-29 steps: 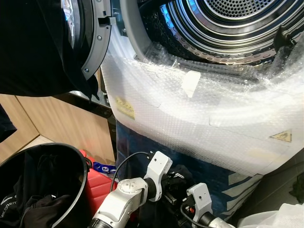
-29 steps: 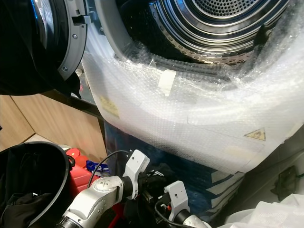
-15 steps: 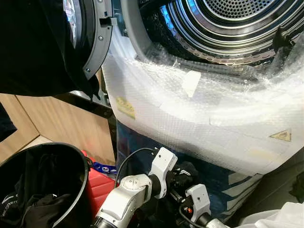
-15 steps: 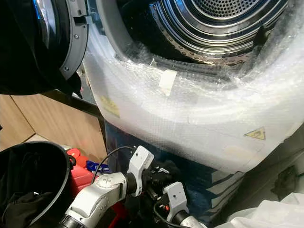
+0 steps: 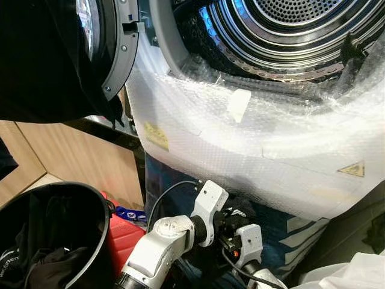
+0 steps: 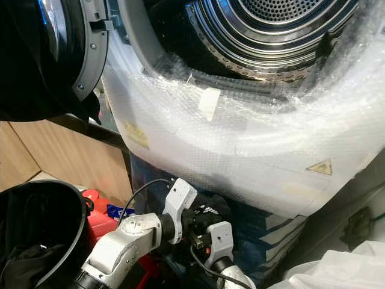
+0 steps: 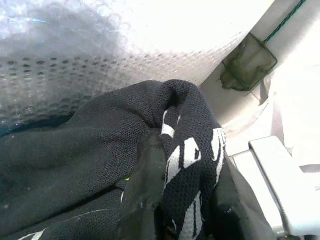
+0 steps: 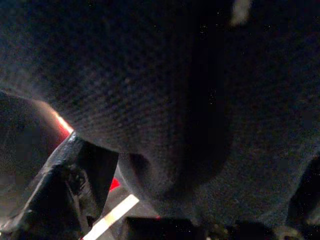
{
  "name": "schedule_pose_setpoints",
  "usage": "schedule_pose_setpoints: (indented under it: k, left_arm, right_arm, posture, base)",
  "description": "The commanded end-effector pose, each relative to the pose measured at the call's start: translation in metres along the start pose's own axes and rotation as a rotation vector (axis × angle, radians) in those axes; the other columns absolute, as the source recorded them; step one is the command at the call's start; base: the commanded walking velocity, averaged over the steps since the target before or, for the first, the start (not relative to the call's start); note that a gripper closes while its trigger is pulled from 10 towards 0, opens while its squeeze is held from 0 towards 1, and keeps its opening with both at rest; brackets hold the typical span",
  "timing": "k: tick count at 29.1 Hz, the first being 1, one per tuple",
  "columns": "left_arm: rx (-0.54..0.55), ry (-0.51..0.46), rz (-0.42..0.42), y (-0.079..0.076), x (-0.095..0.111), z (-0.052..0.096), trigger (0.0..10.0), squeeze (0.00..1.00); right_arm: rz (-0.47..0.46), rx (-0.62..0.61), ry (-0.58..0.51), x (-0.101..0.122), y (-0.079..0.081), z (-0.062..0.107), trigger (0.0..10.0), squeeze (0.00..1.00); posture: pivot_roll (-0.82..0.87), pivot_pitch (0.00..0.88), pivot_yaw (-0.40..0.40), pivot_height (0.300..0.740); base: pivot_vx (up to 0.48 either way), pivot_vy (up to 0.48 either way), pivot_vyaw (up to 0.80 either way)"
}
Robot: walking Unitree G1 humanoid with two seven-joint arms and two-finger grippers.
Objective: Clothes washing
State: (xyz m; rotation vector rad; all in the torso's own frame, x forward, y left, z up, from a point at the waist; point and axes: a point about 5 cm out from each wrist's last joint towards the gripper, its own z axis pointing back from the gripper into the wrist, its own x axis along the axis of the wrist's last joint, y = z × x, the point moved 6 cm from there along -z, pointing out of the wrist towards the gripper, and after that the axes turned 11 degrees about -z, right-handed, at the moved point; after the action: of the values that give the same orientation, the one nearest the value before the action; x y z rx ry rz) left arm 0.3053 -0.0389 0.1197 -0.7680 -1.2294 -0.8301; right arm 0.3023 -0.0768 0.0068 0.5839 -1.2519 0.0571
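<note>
The washing machine's open steel drum (image 5: 289, 30) fills the top of the eye views, its front wrapped in bubble wrap (image 5: 252, 138). Low in front of it, both silver arms meet around a black garment with white lettering (image 6: 207, 208). My left gripper (image 5: 231, 215) is shut on that garment; in the left wrist view the cloth (image 7: 75, 150) folds over one black finger (image 7: 147, 170). My right gripper (image 5: 236, 233) sits just below, pressed against the same dark cloth (image 8: 150, 100).
The open machine door (image 5: 117, 48) stands at upper left with black cloth (image 5: 42, 60) draped over it. A black basket (image 5: 90, 195) holding dark clothes stands at lower left, a red container (image 5: 123, 232) beside it. White plastic sheeting (image 5: 355, 274) lies at lower right.
Both arms have risen and moved forward toward the machine's front, carrying the black garment up; the two wrists are now closer together.
</note>
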Motion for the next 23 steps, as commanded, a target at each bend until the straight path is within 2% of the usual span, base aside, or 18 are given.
schedule_pose_setpoints:
  k: [1,5,8,12,19,23]
  left_arm:
    - [-0.095,-0.043,0.015,-0.019,0.012,-0.004,0.0,0.00]
    - [-0.098,-0.037,0.013,-0.021,0.014,-0.001,0.0,0.00]
    - [-0.083,-0.043,0.018,-0.019,0.017,0.006,0.0,0.00]
    - [-0.073,-0.041,0.029,-0.017,0.017,0.012,0.0,0.00]
    - [-0.029,-0.019,0.037,-0.008,0.018,0.027,0.0,0.00]
    - [-0.018,-0.014,0.034,-0.005,0.017,0.031,0.0,0.00]
  right_arm:
    - [-0.020,-0.012,-0.053,0.014,-0.004,-0.002,10.0,0.00]
    - [-0.012,-0.047,-0.106,0.023,-0.010,0.000,10.0,0.00]
    - [-0.014,-0.132,-0.154,0.030,-0.026,0.003,10.0,0.00]
    - [-0.032,-0.190,-0.194,0.038,-0.037,0.005,10.0,0.00]
    - [-0.039,-0.224,-0.262,0.051,-0.042,0.004,10.0,0.00]
    - [-0.045,-0.224,-0.277,0.055,-0.043,0.005,10.0,0.00]
  posture:
    - [-0.03,0.065,-0.021,0.740]
    - [-0.03,0.066,-0.018,0.740]
    - [-0.03,0.067,-0.014,0.740]
    - [-0.02,0.068,-0.014,0.740]
    - [-0.01,0.078,-0.016,0.740]
    - [-0.01,0.082,-0.016,0.740]
  base:
    - [0.000,0.000,0.00]
    - [0.000,0.000,0.00]
    - [0.000,0.000,0.00]
    - [0.000,0.000,0.00]
    - [0.000,0.000,0.00]
    - [0.000,0.000,0.00]
